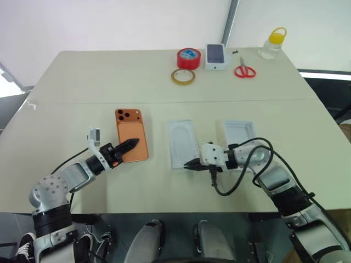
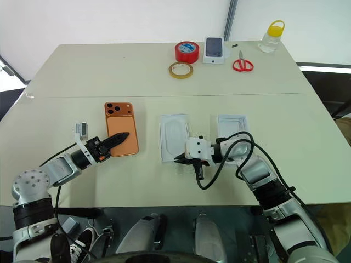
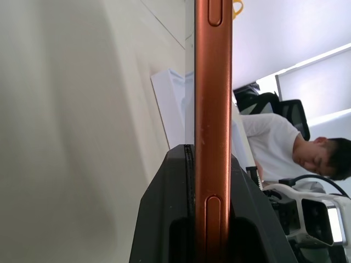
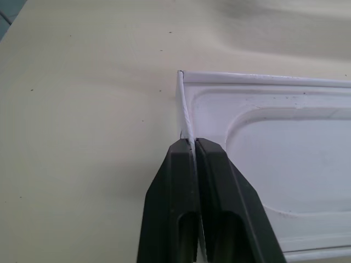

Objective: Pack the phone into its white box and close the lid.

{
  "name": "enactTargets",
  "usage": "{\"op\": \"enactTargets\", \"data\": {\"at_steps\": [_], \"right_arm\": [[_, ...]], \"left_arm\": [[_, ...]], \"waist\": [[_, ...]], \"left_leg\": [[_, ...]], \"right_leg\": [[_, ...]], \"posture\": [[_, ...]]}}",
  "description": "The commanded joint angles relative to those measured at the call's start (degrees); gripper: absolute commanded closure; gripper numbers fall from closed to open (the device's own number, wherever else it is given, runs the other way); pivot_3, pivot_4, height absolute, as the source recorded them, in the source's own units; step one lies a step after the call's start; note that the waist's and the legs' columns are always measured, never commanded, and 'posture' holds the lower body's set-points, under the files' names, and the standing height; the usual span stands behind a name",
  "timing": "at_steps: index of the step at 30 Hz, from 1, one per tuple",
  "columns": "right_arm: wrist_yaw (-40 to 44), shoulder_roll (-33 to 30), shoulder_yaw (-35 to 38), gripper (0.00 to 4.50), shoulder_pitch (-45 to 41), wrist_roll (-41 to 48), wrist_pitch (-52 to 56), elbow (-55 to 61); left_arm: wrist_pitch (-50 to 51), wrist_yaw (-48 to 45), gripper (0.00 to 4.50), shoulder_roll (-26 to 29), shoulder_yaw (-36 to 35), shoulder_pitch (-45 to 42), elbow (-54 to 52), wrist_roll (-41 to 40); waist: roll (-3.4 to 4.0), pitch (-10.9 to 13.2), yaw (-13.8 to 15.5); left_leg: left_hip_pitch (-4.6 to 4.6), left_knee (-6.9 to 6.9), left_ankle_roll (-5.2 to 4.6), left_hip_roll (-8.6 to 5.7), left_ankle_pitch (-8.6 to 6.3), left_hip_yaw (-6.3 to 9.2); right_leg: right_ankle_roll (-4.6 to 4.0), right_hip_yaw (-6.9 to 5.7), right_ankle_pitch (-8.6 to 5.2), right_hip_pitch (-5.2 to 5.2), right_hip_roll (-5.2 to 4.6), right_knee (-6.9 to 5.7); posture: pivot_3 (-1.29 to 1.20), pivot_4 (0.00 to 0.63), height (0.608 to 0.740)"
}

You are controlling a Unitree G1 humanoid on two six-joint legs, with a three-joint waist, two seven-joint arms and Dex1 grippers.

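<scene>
The orange phone [image 1: 131, 131] is held back up above the table's left part, its three dark lenses at the far corner. My left gripper [image 1: 133, 143] is shut on its near end, and the left wrist view shows the phone's thin edge [image 3: 213, 82] clamped between the black fingers. At mid table sits the white box [image 1: 182, 143], its floor covered by a white card with an oval recess. My right gripper [image 1: 188, 164] is shut on the thin rim at its near corner [image 4: 186, 118]. The lid [image 1: 238, 131], a white rimmed tray, lies open side up just right of the box.
Along the far edge stand a red tape roll [image 1: 188, 58], a clear tape ring [image 1: 182, 76], a small white box printed with a phone [image 1: 216, 56], red scissors [image 1: 245, 71] and a yellow-capped bottle [image 1: 273, 44]. A person in a white shirt [image 3: 277, 153] sits to the right of the table.
</scene>
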State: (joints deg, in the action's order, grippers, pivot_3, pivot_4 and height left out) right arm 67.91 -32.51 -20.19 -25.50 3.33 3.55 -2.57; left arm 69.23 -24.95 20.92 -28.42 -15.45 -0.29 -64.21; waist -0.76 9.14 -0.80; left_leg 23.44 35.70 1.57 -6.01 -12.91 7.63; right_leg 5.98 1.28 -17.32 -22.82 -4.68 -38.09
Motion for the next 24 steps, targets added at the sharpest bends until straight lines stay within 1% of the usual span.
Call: {"op": "enactTargets", "data": {"at_steps": [1, 4, 14, 17, 20, 22, 23, 24], "right_arm": [[-0.46, 1.49, 0.04, 4.42, -0.81, 1.39, 2.88, 2.39], [-3.28, 4.74, -0.16, 4.42, -1.61, 1.74, 6.44, 4.62], [-12.68, 13.23, -5.42, 4.42, -3.06, -4.55, 13.21, 5.75], [-11.55, 13.85, -5.85, 4.42, -3.01, -3.2, 14.91, 6.15], [-11.22, 13.63, -5.08, 3.54, -3.25, -2.61, 14.42, 6.77], [-10.18, 13.11, -3.63, 2.64, -3.65, -0.93, 14.73, 7.14], [-9.13, 12.81, -2.38, 2.06, -3.94, 1.15, 16.36, 7.69], [-7.5, 12.01, -0.44, 1.69, -4.27, 3.93, 17.47, 8.58]], "left_arm": [[-1.2, -0.03, 4.28, 0.56, -0.79, -0.88, -2.45, -2.37], [-1.11, 1.13, 4.28, 0.02, -0.86, -1.9, -2.83, -3.41], [-1.95, 5.44, 4.28, -0.86, -1.69, -3.48, -2.57, -7.75], [-2.46, 7.86, 4.28, -3.14, -1.21, -3.06, -3.5, -10.21], [-2.64, 7.68, 4.28, -4.06, 1.48, -2.02, -4.62, -8.85], [-2.53, 7.61, 4.28, -4.58, 2.59, -2.19, -4.36, -8.79], [-2.69, 7.27, 4.28, -4.56, 3.37, -2.38, -4.3, -8.3], [-2.93, 7.04, 4.28, -4.42, 4.12, -2.93, -3.75, -7.59]], "waist": [[0.0, 0.0, -0.05], [0.0, 0.0, -0.16], [0.0, 0.0, -0.04], [0.0, 0.0, 0.02], [0.0, 0.0, 0.02], [0.0, 0.0, 0.02], [0.0, 0.0, 0.01], [0.0, 0.0, -0.03]], "left_leg": [[0.0, 0.0, 0.0, 0.0, 0.0, 0.0], [0.0, -0.01, 0.0, 0.02, 0.0, 0.0], [0.0, 0.01, 0.04, -0.01, 0.03, 0.0], [0.0, 0.0, 0.04, 0.0, 0.03, 0.0], [0.0, 0.01, 0.05, -0.02, 0.03, 0.0], [0.0, 0.0, 0.04, -0.02, 0.03, 0.0], [0.0, 0.0, 0.04, -0.02, 0.03, 0.0], [0.0, 0.0, 0.04, -0.02, 0.02, 0.0]], "right_leg": [[0.0, 0.0, 0.0, 0.0, 0.0, 0.0], [0.0, 0.0, 0.0, -0.02, 0.01, -0.01], [0.0, 0.01, 0.0, -0.05, 0.0, -0.03], [0.0, 0.01, 0.0, -0.05, 0.01, -0.03], [0.0, 0.01, 0.0, -0.02, 0.0, -0.02], [0.0, 0.01, 0.0, -0.03, 0.0, -0.02], [0.0, 0.0, 0.0, -0.02, 0.0, -0.02], [0.0, 0.01, 0.0, -0.02, 0.0, -0.02]], "posture": [[0.0, 0.15, 0.74], [0.0, 0.15, 0.74], [0.0, 0.15, 0.74], [0.0, 0.15, 0.74], [0.0, 0.15, 0.74], [0.0, 0.15, 0.74], [0.0, 0.15, 0.74], [0.0, 0.15, 0.74]]}}
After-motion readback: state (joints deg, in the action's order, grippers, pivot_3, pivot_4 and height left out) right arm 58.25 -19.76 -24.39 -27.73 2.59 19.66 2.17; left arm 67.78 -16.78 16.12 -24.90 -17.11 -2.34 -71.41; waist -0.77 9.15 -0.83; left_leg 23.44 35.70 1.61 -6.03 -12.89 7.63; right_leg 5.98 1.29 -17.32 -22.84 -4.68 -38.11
